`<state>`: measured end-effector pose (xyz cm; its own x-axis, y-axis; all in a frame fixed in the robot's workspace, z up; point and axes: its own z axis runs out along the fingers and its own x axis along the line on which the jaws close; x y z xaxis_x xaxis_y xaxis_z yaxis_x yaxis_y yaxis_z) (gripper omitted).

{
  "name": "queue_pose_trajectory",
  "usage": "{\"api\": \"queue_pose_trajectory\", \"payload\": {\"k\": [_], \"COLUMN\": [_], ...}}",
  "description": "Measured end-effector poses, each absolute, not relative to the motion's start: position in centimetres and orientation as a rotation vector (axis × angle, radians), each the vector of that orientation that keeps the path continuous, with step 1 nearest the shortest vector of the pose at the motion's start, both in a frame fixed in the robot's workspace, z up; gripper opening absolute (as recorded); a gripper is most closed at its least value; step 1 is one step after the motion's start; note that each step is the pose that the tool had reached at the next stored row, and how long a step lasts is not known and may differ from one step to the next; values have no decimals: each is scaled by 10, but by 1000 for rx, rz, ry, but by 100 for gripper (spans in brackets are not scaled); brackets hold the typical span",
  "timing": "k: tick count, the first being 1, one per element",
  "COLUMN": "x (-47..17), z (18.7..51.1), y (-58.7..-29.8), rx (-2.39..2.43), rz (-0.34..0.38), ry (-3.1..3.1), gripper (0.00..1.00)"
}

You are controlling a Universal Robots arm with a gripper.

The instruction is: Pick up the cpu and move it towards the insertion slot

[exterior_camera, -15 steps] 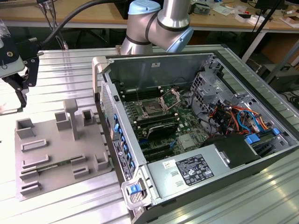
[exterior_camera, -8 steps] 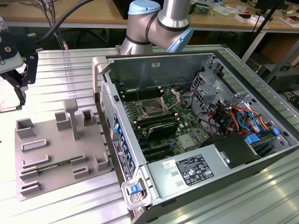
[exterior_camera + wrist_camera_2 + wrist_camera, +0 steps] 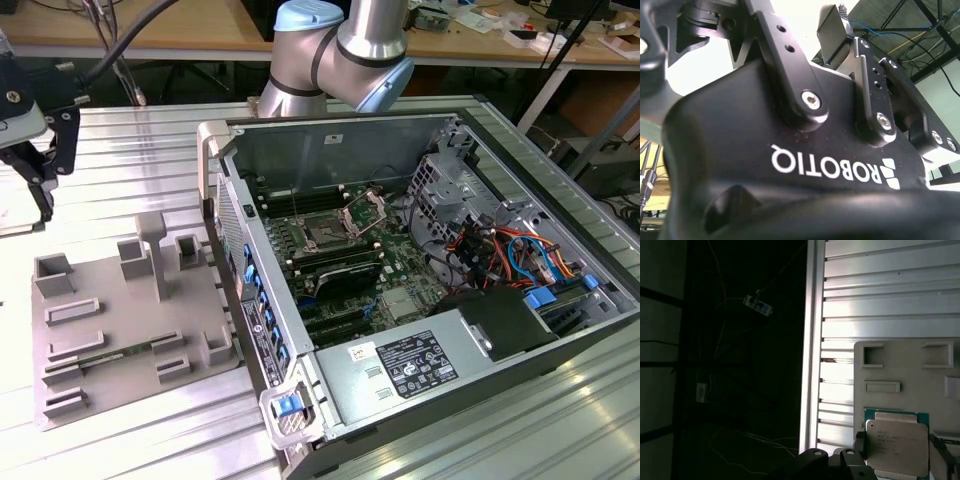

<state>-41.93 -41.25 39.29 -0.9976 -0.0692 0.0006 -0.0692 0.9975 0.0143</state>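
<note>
A robotics lab: slotted aluminium table, opened computer case, cluttered wooden workbenches behind.

exterior view: bright | table: glare | first wrist view: half dark, cpu lit
</note>
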Motion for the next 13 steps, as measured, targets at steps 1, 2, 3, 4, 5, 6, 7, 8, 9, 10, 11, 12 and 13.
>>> {"api": "queue_pose_trajectory", "payload": {"k": [1, 2, 3, 4, 5, 6, 7, 8, 9, 10, 11, 12, 13], "x": [-419, -419, -419, -419, -419, -419, -419, -419, -419, -419, -419, -419, -419], "z": [393, 394, 395, 396, 396, 397, 398, 399, 400, 400, 401, 401, 402], "y": [-413, -413, -413, -413, -413, -413, -413, -413, -413, -413, -413, -413, -413], "rx": [109, 109, 109, 109, 109, 109, 109, 109, 109, 109, 109, 109, 109], "rz": [-23, -23, -23, -23, -23, -23, -23, -23, -23, -24, -24, -24, -24], "ry": [-3139, -3138, -3139, -3139, -3138, -3139, -3139, -3138, -3138, -3139, -3139, -3138, -3138], "gripper": [53, 53, 53, 53, 53, 53, 53, 53, 53, 53, 53, 53, 53]}}
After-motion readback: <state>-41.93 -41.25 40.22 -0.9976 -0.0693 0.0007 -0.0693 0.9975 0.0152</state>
